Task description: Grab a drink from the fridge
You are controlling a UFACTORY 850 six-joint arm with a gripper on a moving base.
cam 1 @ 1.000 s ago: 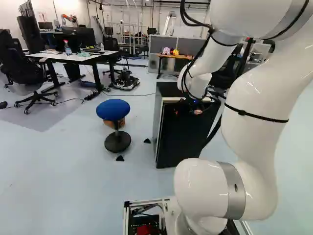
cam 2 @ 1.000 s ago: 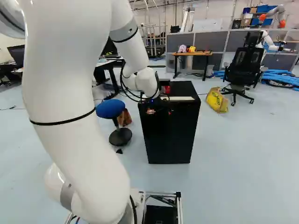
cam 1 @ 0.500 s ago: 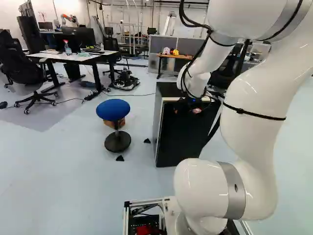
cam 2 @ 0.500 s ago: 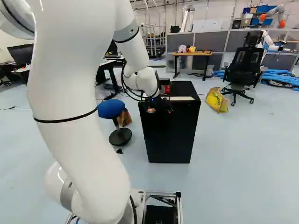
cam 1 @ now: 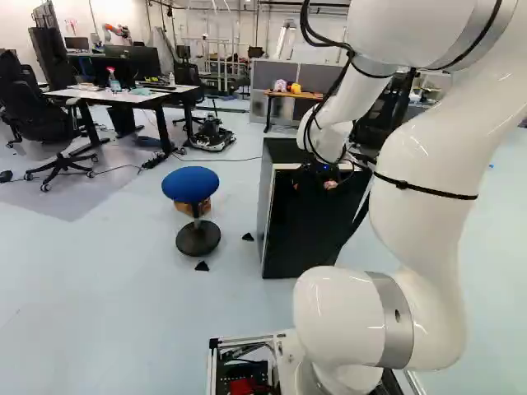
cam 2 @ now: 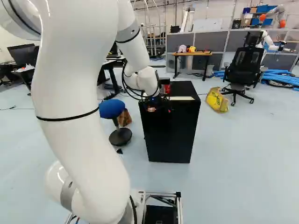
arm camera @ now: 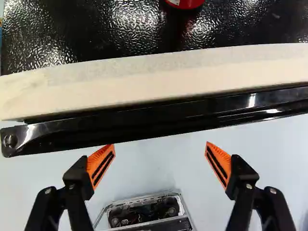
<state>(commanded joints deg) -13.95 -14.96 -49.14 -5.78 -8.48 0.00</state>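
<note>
The fridge [cam 2: 170, 135] is a black box standing on the floor [cam 1: 99, 271] ahead of the arm [cam 1: 424, 206], at the middle of the right base view. Its top [arm camera: 96, 29] is dark and glossy, pebbled all over, with a smooth, flat off-white strip [arm camera: 159, 72] along the front and a polished black door edge [arm camera: 159, 118] beside that, rounded at one corner. A round red thing [arm camera: 185, 3] stands on the pebbled top, only partly in sight; I can't tell whether it is a drink. The black gripper [cam 2: 158, 103] is at the fridge's front, its jaws spread wide with nothing between them, the ribbed orange pads [arm camera: 102, 166] near the door edge; whether they touch it I can't tell. The floor is smooth, pale blue and slightly shiny. Near the fridge in the left base view is a stool [cam 1: 190, 184] with a domed blue cloth seat and a round black foot. Further off stands a white tabletop [cam 1: 123, 95] on black legs, with a spray bottle [cam 1: 114, 80] on it. Toward the back, a wooden tabletop [cam 2: 192, 53] bears small pink and yellow toys, in front of flat grey partitions [cam 2: 210, 41]. At the right of the right base view are a crinkled yellow bag [cam 2: 217, 100], a black office chair [cam 2: 244, 63], coiled blue tubing [cam 2: 286, 80] and another robot [cam 2: 267, 42].
</note>
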